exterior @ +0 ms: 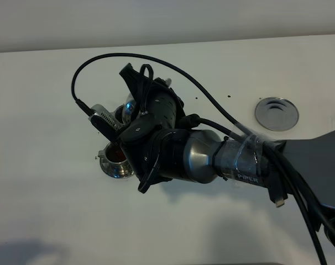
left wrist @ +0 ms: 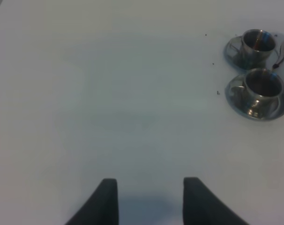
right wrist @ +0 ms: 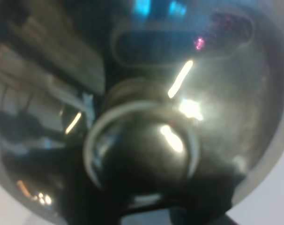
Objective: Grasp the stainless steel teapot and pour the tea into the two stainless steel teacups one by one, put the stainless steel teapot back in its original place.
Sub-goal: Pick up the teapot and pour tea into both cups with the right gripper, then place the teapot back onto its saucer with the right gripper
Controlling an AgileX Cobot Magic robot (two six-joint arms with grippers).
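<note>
Overhead, the right gripper (exterior: pixel 135 113) reaches across the white table (exterior: pixel 46 210), its wrist hiding most of the shiny steel teapot (exterior: pixel 129 105). Its jaws are clamped on the pot, holding it above the table. Its wrist camera is filled by the teapot's mirror-bright domed lid and round knob (right wrist: pixel 146 145). Just below that gripper sits a small steel cup (exterior: pixel 115 157) on a saucer, holding reddish-brown tea (exterior: pixel 115 155). A second cup (left wrist: pixel 258 43) stands beside it. A round steel coaster (exterior: pixel 276 113) lies well apart. The left gripper (left wrist: pixel 150 199) hangs open over bare table.
</note>
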